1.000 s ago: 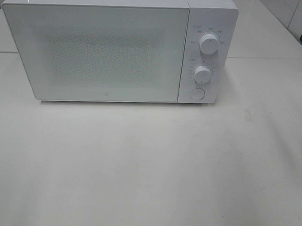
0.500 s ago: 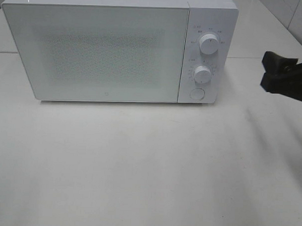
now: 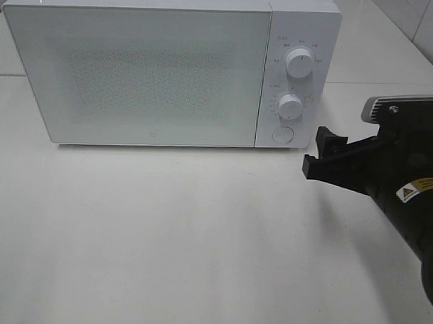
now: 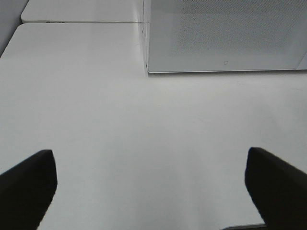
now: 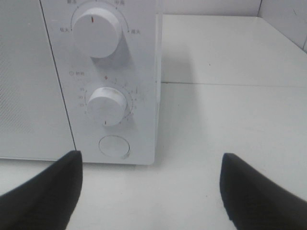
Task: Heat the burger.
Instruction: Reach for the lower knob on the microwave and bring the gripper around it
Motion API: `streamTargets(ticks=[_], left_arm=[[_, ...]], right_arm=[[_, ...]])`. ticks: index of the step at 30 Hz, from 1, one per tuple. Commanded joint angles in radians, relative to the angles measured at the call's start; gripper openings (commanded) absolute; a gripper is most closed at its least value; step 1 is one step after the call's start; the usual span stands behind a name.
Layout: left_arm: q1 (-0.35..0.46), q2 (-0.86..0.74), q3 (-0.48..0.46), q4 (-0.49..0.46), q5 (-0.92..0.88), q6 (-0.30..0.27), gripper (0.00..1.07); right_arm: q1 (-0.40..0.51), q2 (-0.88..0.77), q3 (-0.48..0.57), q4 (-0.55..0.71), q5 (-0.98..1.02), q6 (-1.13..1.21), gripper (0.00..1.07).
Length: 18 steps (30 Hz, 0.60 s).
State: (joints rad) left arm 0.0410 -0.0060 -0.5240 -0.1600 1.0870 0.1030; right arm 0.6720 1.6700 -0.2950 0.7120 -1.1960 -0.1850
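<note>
The burger is out of view in every frame. A white microwave [image 3: 134,74] stands at the back of the table with its door shut; its dotted window shows nothing inside. My right gripper [image 3: 321,153] is open and empty, low over the table just right of the microwave's control panel. In the right wrist view the right gripper [image 5: 151,191] faces the upper knob [image 5: 98,33], the lower knob [image 5: 106,106] and the round button [image 5: 113,146]. My left gripper [image 4: 151,191] shows only in the left wrist view, open with nothing between its fingers, pointing toward the microwave [image 4: 225,33].
The white table [image 3: 164,238] spreads in front of the microwave. A seam between table sections [image 3: 376,84] runs behind. A tiled wall [image 3: 428,20] rises at the back right. The control panel's upper knob [image 3: 299,63], lower knob [image 3: 290,106] and button [image 3: 282,134] face forward.
My right arm has come in from the right edge, moving left and down toward the microwave's control panel. The microwave has not moved.
</note>
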Motion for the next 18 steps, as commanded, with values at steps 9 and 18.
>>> streamTargets(ticks=[9,18], left_arm=[[-0.002,-0.022,0.003,0.000,-0.011,0.001,1.00],[-0.002,-0.022,0.003,0.000,-0.011,0.001,1.00]], right_arm=[[0.154,0.057,-0.120,0.169,-0.057,-0.095,0.76],[0.162,0.057,-0.141,0.166,-0.038,-0.127,0.76]])
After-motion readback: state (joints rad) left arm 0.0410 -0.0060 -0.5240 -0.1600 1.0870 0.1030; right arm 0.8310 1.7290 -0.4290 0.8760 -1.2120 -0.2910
